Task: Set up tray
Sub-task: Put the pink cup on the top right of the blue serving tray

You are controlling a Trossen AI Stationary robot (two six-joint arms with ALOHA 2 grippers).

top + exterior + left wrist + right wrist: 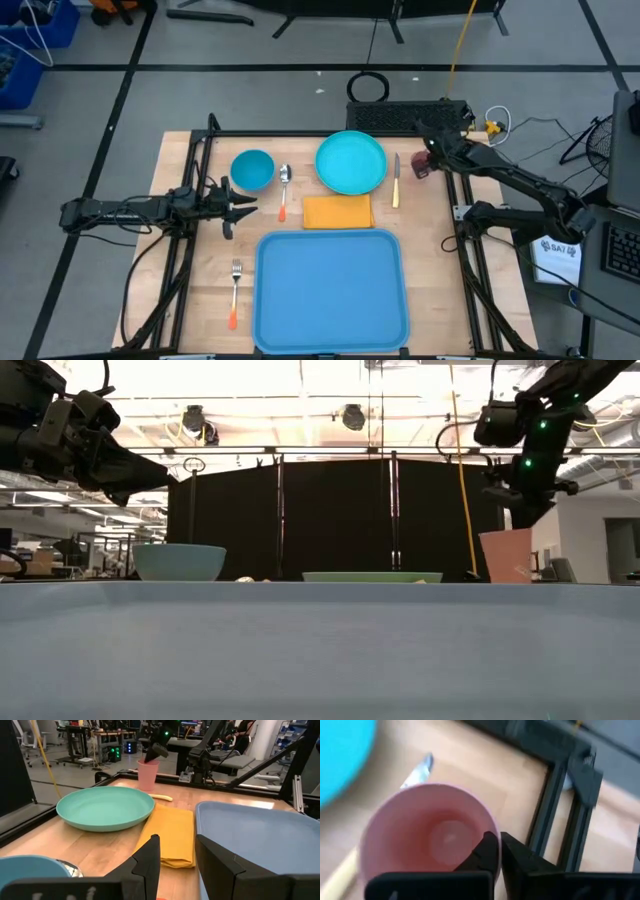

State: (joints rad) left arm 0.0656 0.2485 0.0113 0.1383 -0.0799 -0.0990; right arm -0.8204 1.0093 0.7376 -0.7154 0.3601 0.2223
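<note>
The blue tray [330, 290] lies at the table's near middle. A pink cup [421, 166] stands upright at the far right, beside a knife [396, 180]. My right gripper [500, 852] is shut on the cup's rim, slanting down from above. It also shows above the cup [505, 555] in the low view. My left gripper [240, 205] hovers open at the table's left, near the blue bowl [252, 170] and a spoon [285, 190]. Nothing is between its fingers [150, 860]. My right gripper pinches the pink cup's rim [492, 827] on the side toward the table's right edge. One finger [487, 851] is inside the cup and one [522, 857] outside. The fingers slant down from above. The cup stands upright, its open mouth up.
A turquoise plate [351, 162] sits at the far middle, with an orange-yellow napkin [337, 211] between it and the tray. A fork [234, 290] lies left of the tray. Black frame rails [470, 290] run along both table sides.
</note>
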